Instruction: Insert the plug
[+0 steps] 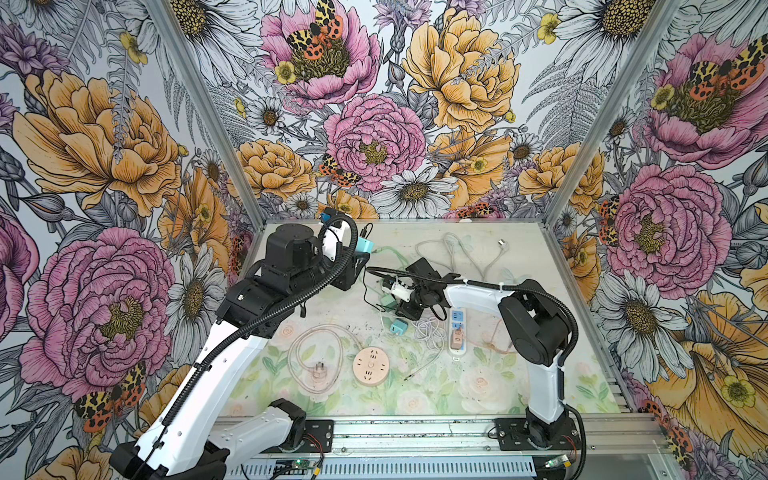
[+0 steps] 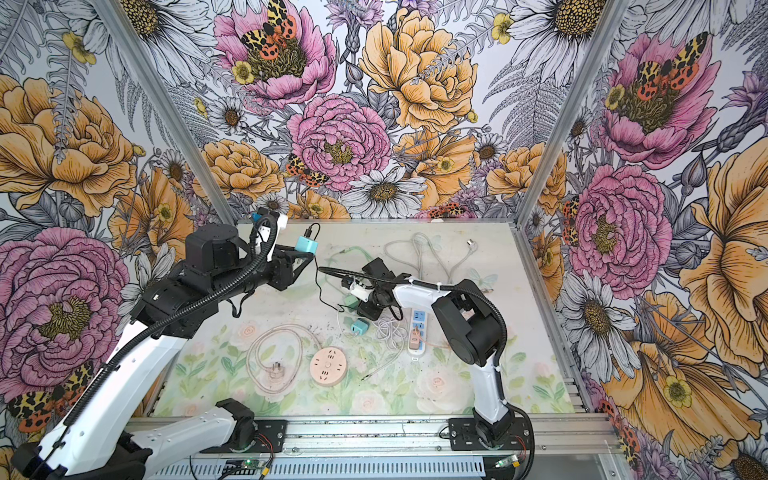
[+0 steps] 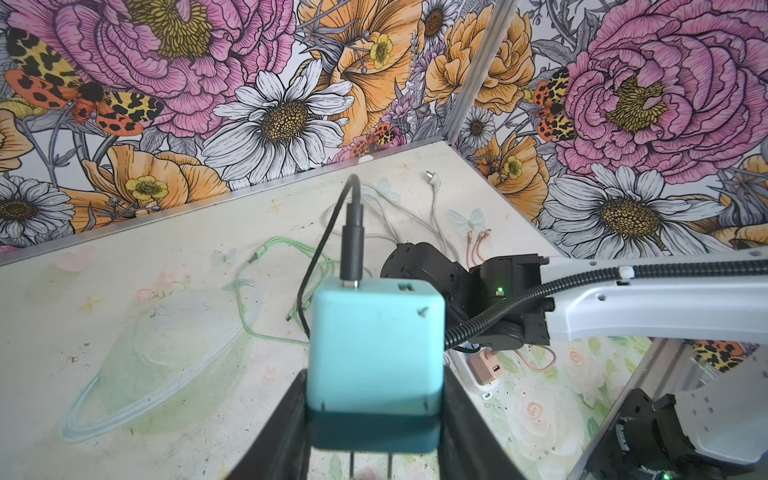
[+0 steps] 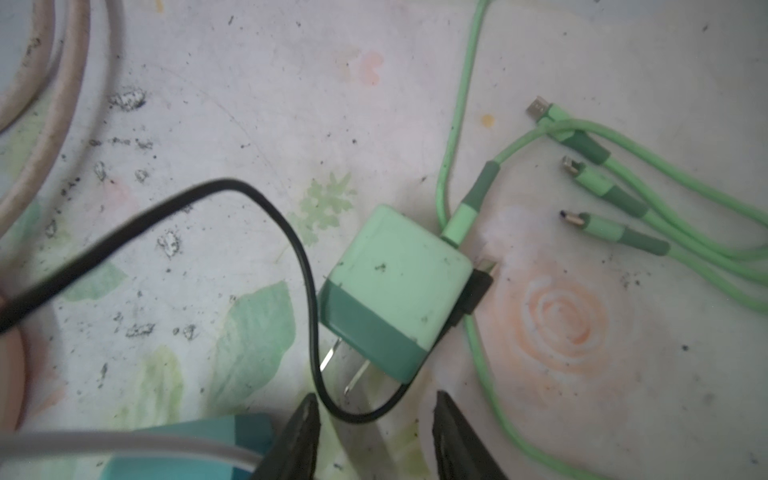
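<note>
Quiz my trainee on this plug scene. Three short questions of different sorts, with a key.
1. True or false: the left pincer grips the blue charger.
2. What sits in the white power strip? A pink charger, B yellow charger, C nothing.
3. Fill in: the right pincer hovers ____ over the green charger.
Key: 1 true; 2 A; 3 open.

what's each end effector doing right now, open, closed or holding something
left end effector: closed on the blue charger
right end effector: open, holding nothing, poised over the green charger
</note>
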You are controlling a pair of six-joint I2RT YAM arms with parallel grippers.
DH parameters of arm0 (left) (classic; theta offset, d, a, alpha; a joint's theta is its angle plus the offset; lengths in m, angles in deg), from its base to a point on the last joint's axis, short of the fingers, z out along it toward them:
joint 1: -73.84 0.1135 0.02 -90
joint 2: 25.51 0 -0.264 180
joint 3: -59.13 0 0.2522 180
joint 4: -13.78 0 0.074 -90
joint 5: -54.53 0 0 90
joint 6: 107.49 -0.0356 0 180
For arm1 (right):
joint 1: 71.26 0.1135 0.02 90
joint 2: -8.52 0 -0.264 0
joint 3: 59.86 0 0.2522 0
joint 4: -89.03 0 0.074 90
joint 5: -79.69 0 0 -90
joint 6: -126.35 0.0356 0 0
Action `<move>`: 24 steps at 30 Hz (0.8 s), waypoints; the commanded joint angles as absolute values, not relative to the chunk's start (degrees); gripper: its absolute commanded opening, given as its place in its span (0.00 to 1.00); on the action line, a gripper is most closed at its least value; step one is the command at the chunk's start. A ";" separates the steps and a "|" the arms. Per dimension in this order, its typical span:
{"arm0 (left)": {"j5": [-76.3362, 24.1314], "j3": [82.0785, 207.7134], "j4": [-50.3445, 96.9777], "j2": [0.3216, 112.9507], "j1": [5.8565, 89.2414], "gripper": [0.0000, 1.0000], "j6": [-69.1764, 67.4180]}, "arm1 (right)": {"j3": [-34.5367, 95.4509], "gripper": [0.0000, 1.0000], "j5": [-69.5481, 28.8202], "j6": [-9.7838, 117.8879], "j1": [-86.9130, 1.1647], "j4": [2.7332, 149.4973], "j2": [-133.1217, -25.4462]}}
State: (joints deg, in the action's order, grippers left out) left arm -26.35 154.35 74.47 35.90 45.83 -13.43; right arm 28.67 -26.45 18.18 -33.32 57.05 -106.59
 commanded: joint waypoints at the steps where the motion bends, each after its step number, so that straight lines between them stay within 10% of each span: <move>1: -25.74 156.39 72.54 35.64 45.29 0.34 -14.01 | 26.73 0.46 -25.31 19.93 -32.94 64.33 -105.63; 24: -25.76 156.49 72.43 35.97 45.19 0.34 -13.44 | 24.17 0.00 -19.28 21.35 -32.92 69.20 -103.31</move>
State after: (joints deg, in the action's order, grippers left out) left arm -26.33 155.39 74.43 36.62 45.83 -13.41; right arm 24.51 -22.17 20.87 -33.15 68.02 -106.20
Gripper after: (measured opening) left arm 0.441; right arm 0.048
